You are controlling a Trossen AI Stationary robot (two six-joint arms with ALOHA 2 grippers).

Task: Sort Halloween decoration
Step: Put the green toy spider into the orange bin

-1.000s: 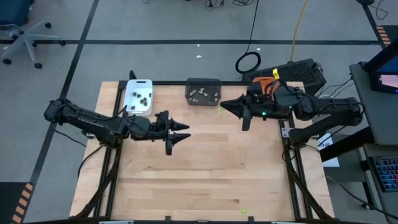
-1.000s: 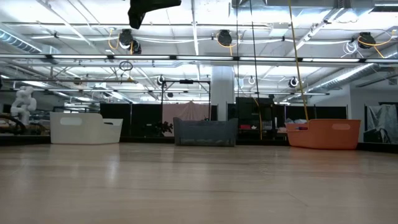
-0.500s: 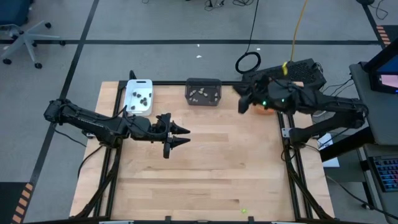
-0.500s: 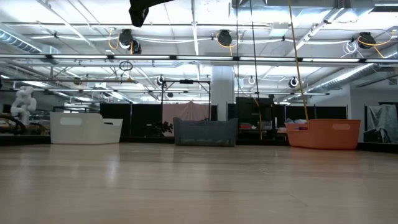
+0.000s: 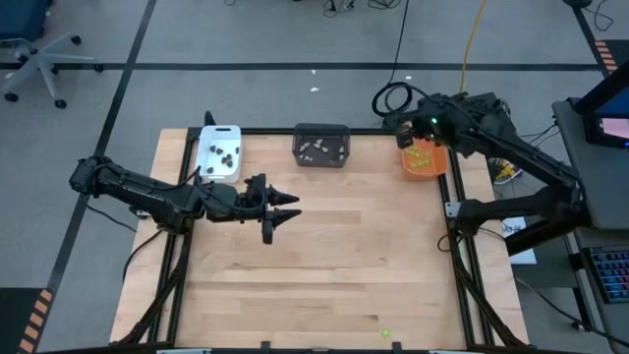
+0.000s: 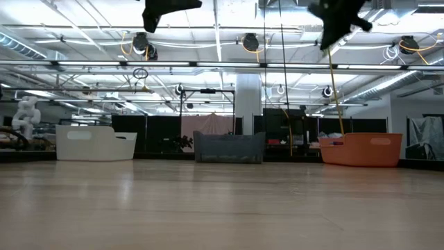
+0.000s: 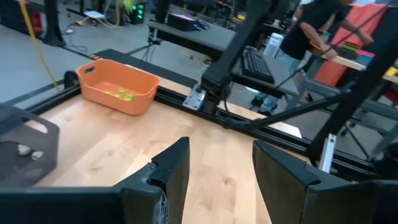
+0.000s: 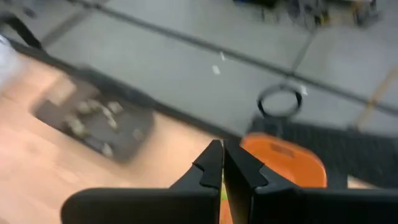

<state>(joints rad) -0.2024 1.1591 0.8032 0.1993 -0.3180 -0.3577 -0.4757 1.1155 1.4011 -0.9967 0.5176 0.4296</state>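
Observation:
The Halloween decoration shows as dark pieces in the white tray (image 5: pixel 218 152), pale pieces in the dark grey tray (image 5: pixel 321 146) and lime green pieces (image 5: pixel 420 157) in the orange tray (image 5: pixel 430 169). One lime green piece (image 5: pixel 386 334) lies on the table near its front edge. My right gripper (image 5: pixel 405 136) is shut, high over the orange tray's far left corner, slanting down. A green sliver shows in the slit between its fingers (image 8: pixel 222 149). My left gripper (image 5: pixel 285 208) hangs open over the table's left middle, nothing between its fingers (image 7: pixel 221 174). My right gripper is shut, fingertips together. Whether the green sliver behind the tips is a piece it holds or the tray's contents seen through the slit, I cannot tell.
The three trays stand in a row along the table's far edge. The wooden tabletop (image 5: pixel 334 265) between the arms and the front edge is bare apart from the one green piece. People stand beyond the table's right side (image 7: pixel 311 31).
My right gripper has swung from beside the dark grey tray toward the table's far right corner, over the orange tray. It has tipped to point more downward and has stayed shut.

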